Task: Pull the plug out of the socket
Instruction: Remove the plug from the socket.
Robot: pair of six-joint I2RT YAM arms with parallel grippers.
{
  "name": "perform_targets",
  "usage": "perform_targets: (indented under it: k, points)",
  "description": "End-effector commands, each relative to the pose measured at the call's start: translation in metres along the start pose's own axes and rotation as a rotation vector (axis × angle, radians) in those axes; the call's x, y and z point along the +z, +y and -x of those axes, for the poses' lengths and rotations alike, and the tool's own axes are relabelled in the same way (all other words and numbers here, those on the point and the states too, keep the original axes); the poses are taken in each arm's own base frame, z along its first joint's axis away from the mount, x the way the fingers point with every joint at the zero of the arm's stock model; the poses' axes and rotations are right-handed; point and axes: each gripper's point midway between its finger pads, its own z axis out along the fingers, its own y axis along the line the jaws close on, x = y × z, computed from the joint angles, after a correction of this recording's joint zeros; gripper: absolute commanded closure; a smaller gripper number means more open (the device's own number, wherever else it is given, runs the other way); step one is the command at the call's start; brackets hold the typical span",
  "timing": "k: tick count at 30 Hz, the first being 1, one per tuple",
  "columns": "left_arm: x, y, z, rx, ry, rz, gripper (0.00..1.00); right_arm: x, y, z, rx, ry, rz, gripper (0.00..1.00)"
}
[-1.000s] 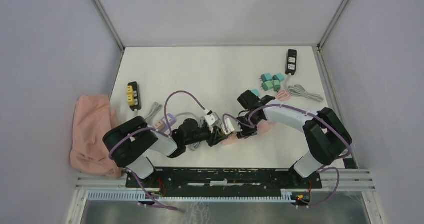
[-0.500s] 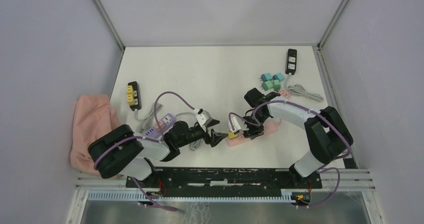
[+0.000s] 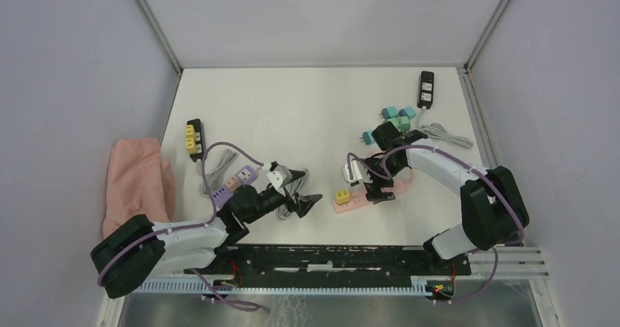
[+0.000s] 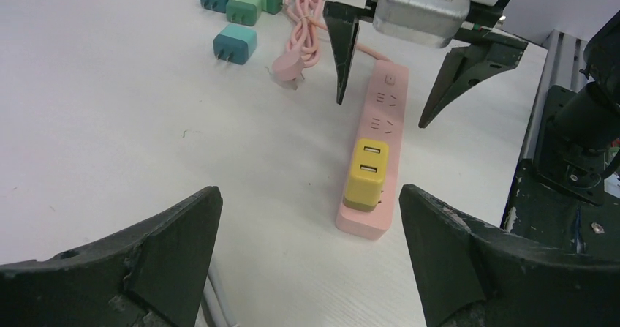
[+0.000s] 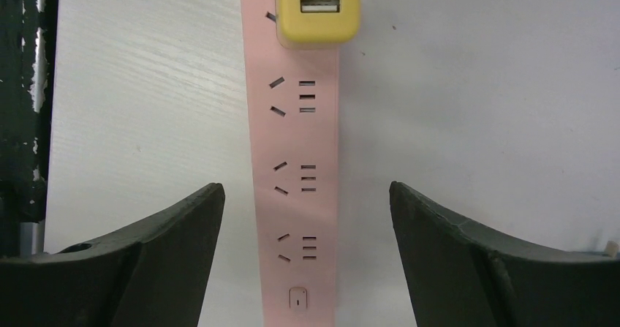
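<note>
A yellow plug (image 3: 341, 195) sits in the end socket of the pink power strip (image 3: 365, 195) lying on the white table. In the left wrist view the plug (image 4: 365, 173) is ahead of my open left gripper (image 4: 307, 195), well clear of both fingers. That gripper (image 3: 303, 188) hangs left of the strip with nothing in it. My right gripper (image 3: 379, 179) hovers open over the strip's middle. From its own camera the strip (image 5: 300, 144) runs between the spread fingers of the right gripper (image 5: 305, 188) without touching them, the plug (image 5: 320, 9) at the far end.
Several teal plugs (image 3: 395, 118) and a black strip (image 3: 425, 89) lie at the back right beside grey cable (image 3: 446, 133). A black strip with yellow plugs (image 3: 194, 137) and a purple strip (image 3: 237, 178) are at the left. A pink cloth (image 3: 135, 188) hangs off the left edge.
Both grippers have opened. The left arm has drawn back to the left, away from the plug. The right gripper let go of the strip and shifted toward its far end.
</note>
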Motion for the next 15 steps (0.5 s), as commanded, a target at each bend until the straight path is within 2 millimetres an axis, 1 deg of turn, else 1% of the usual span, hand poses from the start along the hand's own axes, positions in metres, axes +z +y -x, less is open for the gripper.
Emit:
perform_targets:
  k: [1, 6, 12, 15]
  points:
    - [-0.008, 0.007, 0.005, 0.03, -0.011, 0.037, 0.02, -0.014, -0.001, 0.024, -0.003, -0.106, -0.026, 0.11]
    - [-0.014, 0.007, 0.005, 0.02, -0.013, 0.041, 0.02, -0.021, 0.0, 0.041, 0.009, -0.178, -0.022, 0.1]
    - [-0.016, 0.007, 0.003, 0.007, -0.013, 0.044, 0.01, -0.031, 0.002, 0.076, 0.037, -0.338, -0.001, 0.11]
    - [-0.015, 0.008, 0.002, -0.001, -0.013, 0.05, 0.01, -0.035, 0.003, 0.089, 0.049, -0.4, 0.011, 0.11]
